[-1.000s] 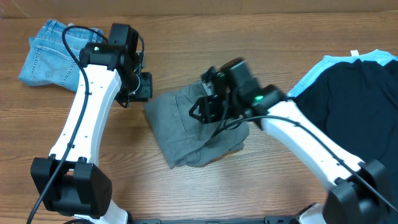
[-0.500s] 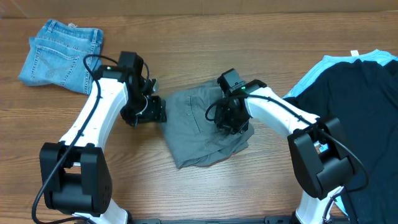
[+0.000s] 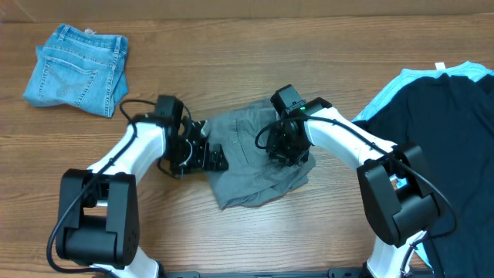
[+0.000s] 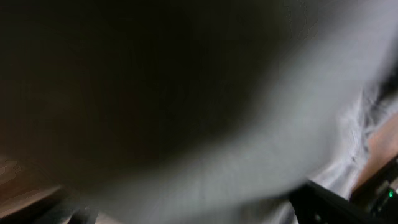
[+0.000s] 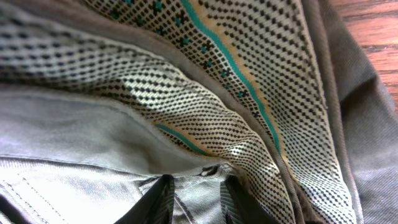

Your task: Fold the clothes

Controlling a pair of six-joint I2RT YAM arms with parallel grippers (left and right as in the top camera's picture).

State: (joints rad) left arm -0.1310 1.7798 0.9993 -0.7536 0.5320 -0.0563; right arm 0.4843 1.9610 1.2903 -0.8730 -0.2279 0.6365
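Note:
The clothes, a pair of grey shorts (image 3: 251, 174), lie bunched at the table's middle. My left gripper (image 3: 213, 158) is low at their left edge. In the left wrist view its two fingers (image 4: 329, 202) stand far apart, so it is open, with blurred grey cloth (image 4: 249, 124) filling the frame between them. My right gripper (image 3: 284, 151) presses down on the shorts' right half. The right wrist view shows this gripper (image 5: 199, 202) part open, its fingers apart on the grey cloth (image 5: 199, 193), below the dotted, teal-striped inner lining (image 5: 249, 81).
Light-blue denim shorts (image 3: 77, 68) lie folded at the back left. A black shirt (image 3: 440, 131) on a light-blue one (image 3: 421, 75) covers the right side. Bare wooden table (image 3: 231, 46) shows behind and in front of the grey shorts.
My left gripper has come down and to the right, from the shorts' far-left corner to their left edge, and has opened. The shorts' left side has drawn inward. My right gripper settled onto the cloth.

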